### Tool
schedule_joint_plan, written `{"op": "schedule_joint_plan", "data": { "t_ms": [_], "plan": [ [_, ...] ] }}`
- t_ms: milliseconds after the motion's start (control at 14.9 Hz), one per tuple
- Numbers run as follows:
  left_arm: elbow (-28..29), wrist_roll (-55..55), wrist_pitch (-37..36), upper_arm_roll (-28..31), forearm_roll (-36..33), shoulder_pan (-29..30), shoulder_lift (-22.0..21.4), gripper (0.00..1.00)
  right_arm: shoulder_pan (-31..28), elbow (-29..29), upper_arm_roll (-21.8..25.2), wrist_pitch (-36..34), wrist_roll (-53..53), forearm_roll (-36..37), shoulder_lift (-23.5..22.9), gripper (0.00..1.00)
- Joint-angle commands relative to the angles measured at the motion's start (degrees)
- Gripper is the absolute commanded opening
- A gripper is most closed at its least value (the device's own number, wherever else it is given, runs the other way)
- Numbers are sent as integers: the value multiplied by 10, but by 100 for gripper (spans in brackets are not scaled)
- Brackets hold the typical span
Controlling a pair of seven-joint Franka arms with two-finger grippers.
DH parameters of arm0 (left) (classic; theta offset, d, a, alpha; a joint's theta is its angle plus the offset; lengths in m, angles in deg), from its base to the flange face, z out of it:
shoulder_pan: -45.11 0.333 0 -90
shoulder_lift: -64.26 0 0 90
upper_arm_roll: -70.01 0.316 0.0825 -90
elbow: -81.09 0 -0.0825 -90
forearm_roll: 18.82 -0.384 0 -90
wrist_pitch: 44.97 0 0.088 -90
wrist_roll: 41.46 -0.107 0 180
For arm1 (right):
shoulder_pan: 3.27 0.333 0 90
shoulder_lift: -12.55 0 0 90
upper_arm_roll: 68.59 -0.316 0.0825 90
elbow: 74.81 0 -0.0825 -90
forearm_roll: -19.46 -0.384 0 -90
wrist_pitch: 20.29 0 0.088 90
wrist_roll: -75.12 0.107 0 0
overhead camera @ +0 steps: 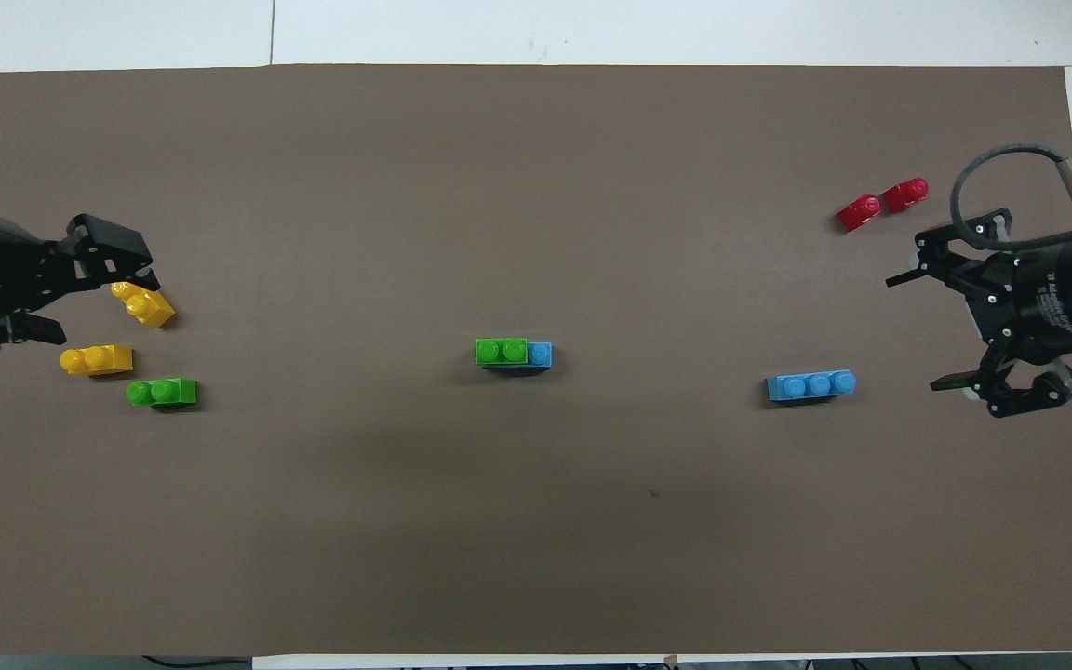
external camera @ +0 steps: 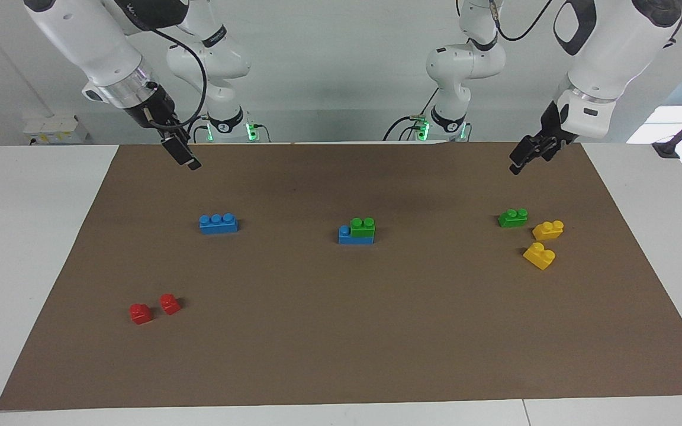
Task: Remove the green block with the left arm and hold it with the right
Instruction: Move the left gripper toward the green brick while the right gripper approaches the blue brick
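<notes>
the small bright green plastic block [external camera: 363, 229] sits pressed onto a blue three-stud plastic brick [external camera: 353, 238] in the middle of the brown paper-covered surface [external camera: 341, 355], nothing crowding it. the left arm's black claw [external camera: 531, 152] hangs over the mat's edge near a second green brick [external camera: 512, 218] and two yellow bricks [external camera: 547, 229]; its fingers spread wide, empty. the right claw [external camera: 184, 155] hangs wide open too, by a lone blue brick [external camera: 218, 223]. two red bricks [external camera: 154, 308] lie close together.
</notes>
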Motion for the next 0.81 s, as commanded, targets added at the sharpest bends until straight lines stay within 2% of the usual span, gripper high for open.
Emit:
{"op": "schedule_joint_plan", "data": {
  "t_ms": [0, 269, 403, 605, 739],
  "plan": [
    [71, 190, 72, 6, 8, -58, -37, 100, 18, 17, -3, 38, 121, -35, -7, 99],
    [123, 450, 139, 6, 8, -128, -54, 100, 28, 50, -3, 77, 155, -87, -23, 99],
    [133, 544, 156, 6, 7, -159, -52, 100, 32, 52, -3, 79, 157, -109, -45, 99],
    [130, 654, 160, 6, -1, -200, -27, 100, 33, 54, -3, 87, 153, -140, -73, 99],
    [126, 719, 179, 6, -8, -223, -3, 100, 47, 75, -3, 117, 147, -161, -78, 99]
  ]
}}
